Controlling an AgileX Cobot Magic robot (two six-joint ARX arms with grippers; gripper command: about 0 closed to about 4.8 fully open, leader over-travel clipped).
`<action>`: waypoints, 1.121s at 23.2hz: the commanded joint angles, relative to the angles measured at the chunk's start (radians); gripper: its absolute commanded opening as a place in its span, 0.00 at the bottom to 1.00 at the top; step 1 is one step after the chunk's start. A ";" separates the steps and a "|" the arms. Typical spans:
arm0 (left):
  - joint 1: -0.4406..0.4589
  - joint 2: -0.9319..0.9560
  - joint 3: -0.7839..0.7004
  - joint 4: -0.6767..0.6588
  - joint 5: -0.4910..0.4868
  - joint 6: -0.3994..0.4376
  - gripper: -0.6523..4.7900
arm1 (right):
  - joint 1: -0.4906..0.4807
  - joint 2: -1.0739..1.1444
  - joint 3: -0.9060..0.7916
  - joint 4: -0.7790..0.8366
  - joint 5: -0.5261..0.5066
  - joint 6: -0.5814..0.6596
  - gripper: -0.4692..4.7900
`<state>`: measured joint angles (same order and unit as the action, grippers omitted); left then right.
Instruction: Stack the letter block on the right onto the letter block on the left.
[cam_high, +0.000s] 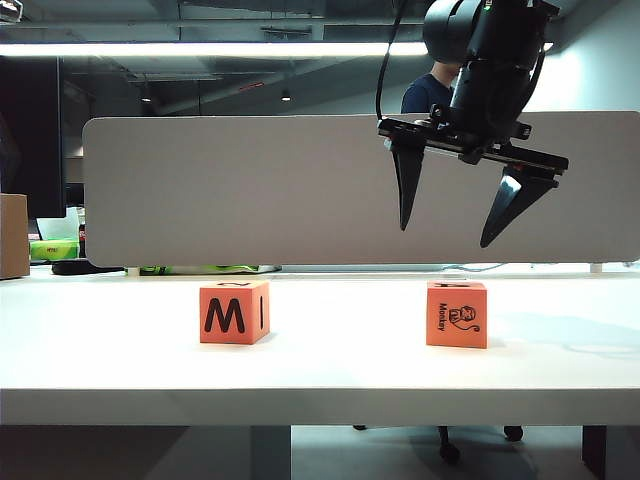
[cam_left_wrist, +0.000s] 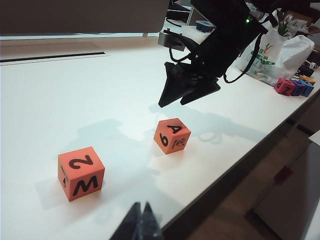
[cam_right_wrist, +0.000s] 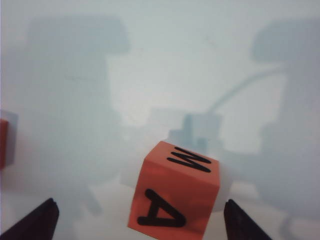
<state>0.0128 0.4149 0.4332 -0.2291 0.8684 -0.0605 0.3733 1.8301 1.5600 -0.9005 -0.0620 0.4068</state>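
2 orange blocks sit on the white table; right gripper hangs spread, empty, above the right block; left block well apart; left gripper fingertips together, empty.

On the white table sit two orange letter blocks, well apart: the nearer one shows M and 2, the farther one shows A and 9. The right gripper hangs above the farther block, not touching. The left gripper tips look pressed together (only partly visible). A white bag lies beyond.
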 joint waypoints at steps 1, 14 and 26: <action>-0.001 0.000 0.002 0.006 0.008 0.001 0.11 | 0.002 -0.006 0.005 0.005 -0.004 0.094 1.00; -0.001 0.000 0.002 0.005 0.011 0.000 0.11 | 0.004 0.081 0.003 -0.039 0.034 0.117 1.00; -0.001 -0.001 0.002 0.005 0.011 0.000 0.11 | 0.004 0.142 0.003 -0.032 -0.023 0.116 0.74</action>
<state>0.0128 0.4149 0.4332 -0.2291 0.8719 -0.0605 0.3748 1.9778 1.5597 -0.9409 -0.0715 0.5228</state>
